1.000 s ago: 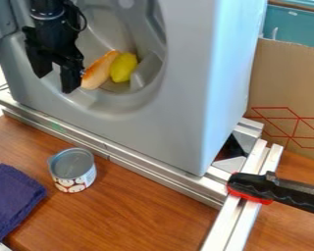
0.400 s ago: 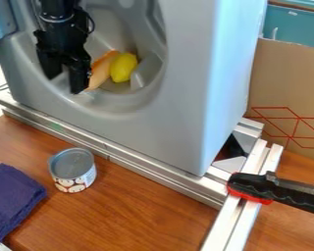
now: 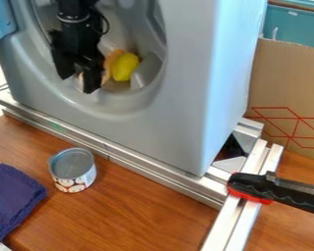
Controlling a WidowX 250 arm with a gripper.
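Observation:
The black gripper (image 3: pixel 78 84) hangs over the left part of the drum opening in the grey machine (image 3: pixel 179 122), its two fingers apart and pointing down. Just right of it, partly hidden behind its right finger, is an orange-brown elongated item (image 3: pixel 108 66). A yellow lemon-like object (image 3: pixel 125 67) rests against that item's right side, inside the opening. I cannot tell whether the gripper touches the orange-brown item.
On the wooden table (image 3: pixel 153 215) stand a closed metal can (image 3: pixel 73 170) and a folded dark blue cloth (image 3: pixel 12 201). Metal rails (image 3: pixel 160 179) run along the machine's base, with a black-and-red clamp (image 3: pixel 251 188) at right. A cardboard box (image 3: pixel 287 88) stands behind.
The gripper has moved steadily to the right across the opening, now covering more of the orange-brown item. The other things have stayed in place.

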